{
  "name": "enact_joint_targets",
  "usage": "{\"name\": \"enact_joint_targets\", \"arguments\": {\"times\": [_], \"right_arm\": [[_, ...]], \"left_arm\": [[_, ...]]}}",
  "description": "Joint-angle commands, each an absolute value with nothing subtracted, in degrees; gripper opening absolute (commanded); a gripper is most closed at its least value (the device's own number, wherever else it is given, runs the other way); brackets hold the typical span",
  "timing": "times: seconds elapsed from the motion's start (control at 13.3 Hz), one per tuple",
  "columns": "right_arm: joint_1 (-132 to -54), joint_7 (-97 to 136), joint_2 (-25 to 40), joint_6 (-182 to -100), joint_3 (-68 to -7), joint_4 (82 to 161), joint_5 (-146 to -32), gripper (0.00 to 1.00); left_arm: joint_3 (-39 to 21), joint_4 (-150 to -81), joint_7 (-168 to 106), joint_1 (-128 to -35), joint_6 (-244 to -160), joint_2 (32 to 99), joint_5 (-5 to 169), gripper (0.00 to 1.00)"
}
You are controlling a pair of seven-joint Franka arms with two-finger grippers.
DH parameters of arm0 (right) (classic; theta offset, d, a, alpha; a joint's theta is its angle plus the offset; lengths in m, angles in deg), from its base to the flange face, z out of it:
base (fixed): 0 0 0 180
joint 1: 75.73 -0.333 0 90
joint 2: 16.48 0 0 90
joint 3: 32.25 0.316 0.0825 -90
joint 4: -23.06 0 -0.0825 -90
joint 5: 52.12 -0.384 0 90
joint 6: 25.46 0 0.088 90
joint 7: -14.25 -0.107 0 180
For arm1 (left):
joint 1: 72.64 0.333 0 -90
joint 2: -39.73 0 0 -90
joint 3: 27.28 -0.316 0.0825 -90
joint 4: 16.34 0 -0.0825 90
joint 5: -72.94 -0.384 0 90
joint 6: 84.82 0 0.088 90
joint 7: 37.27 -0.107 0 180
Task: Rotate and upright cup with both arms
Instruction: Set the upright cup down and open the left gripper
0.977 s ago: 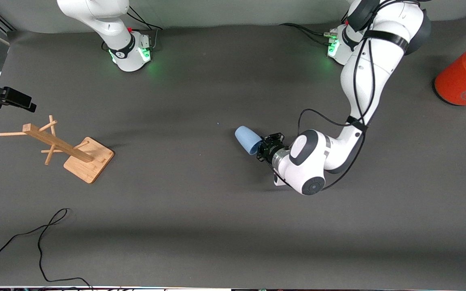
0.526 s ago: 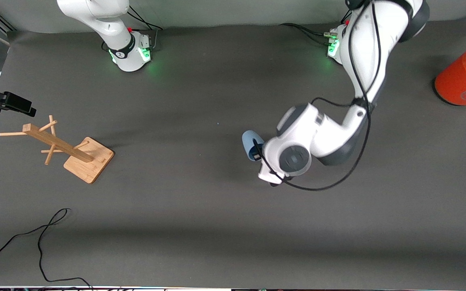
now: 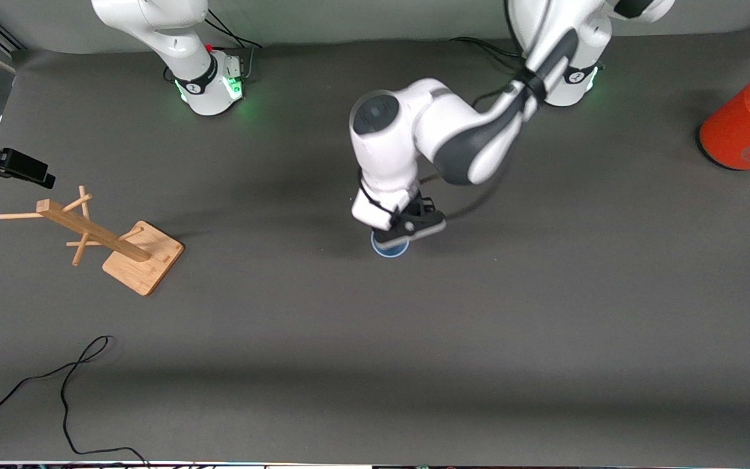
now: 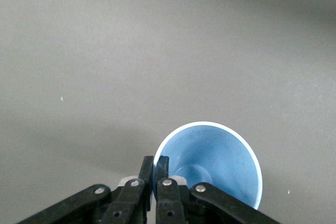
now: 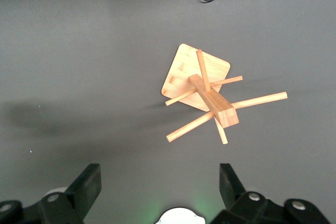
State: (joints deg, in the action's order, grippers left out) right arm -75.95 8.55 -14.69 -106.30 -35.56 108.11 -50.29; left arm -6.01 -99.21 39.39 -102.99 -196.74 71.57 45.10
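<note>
The left pincer (image 3: 407,228) hangs over the middle of the table (image 3: 375,365), pointing straight down, with its fingers (image 4: 157,169) pressed together on the rim of the cup (image 3: 389,249). One finger sits inside the mouth and the other outside, so the wall of the cup is pinched between them. The cup is directly under this pincer, mouth up; in the left wrist view its pale-blue inside and round bottom (image 4: 210,169) show plainly below the fingers. In the front view only a crescent of its rim peeks out from beneath the pincer, on the side nearer the front camera. Whether its base touches the table, I cannot tell.

The right pincer (image 5: 160,184) waits at the right arm's end of the table, held high with its fingers (image 5: 89,182) spread wide and nothing between them. Straight below it, and a little nearer the front camera, stands a wooden rack (image 3: 105,241) with pegs sticking out from a slanted post on a square base. A black cable (image 3: 69,391) lies on the table nearer the front camera than the rack.

Well apart from the left pincer, toward the left arm's end of the table, stands an orange can (image 3: 746,127) with a grey lid.
</note>
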Motion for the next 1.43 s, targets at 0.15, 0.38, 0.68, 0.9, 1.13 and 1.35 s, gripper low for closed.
{"name": "enact_joint_targets", "arguments": {"times": [0.15, 0.38, 0.68, 0.9, 1.13, 1.35], "right_arm": [[-76.08, 8.80, -14.64, -105.18, -35.94, 106.56, -49.30, 1.00], [-75.99, 8.80, -15.07, -102.73, -36.20, 106.29, -49.30, 1.00], [-75.99, 8.71, -14.99, -101.93, -36.03, 106.29, -49.30, 1.00], [-75.99, 9.06, -15.17, -101.40, -37.43, 106.38, -49.57, 1.00], [-75.99, 8.71, -14.64, -101.49, -37.52, 106.20, -49.92, 1.00], [-76.08, 8.71, -14.37, -101.75, -37.52, 106.12, -49.92, 1.00]], "left_arm": [[-7.33, -110.98, 58.50, -108.76, -200.31, 69.09, 24.80, 0.00], [-7.33, -115.20, 72.18, -112.45, -200.13, 69.96, 16.27, 0.00], [-7.33, -116.53, 80.92, -114.03, -200.13, 71.98, 13.62, 0.00], [-7.33, -116.45, 85.42, -114.13, -199.87, 74.18, 12.12, 0.00], [-7.24, -116.36, 85.16, -114.04, -199.17, 74.54, 12.73, 0.00], [-7.33, -115.83, 85.07, -114.04, -199.16, 74.45, 12.73, 1.00]]}}
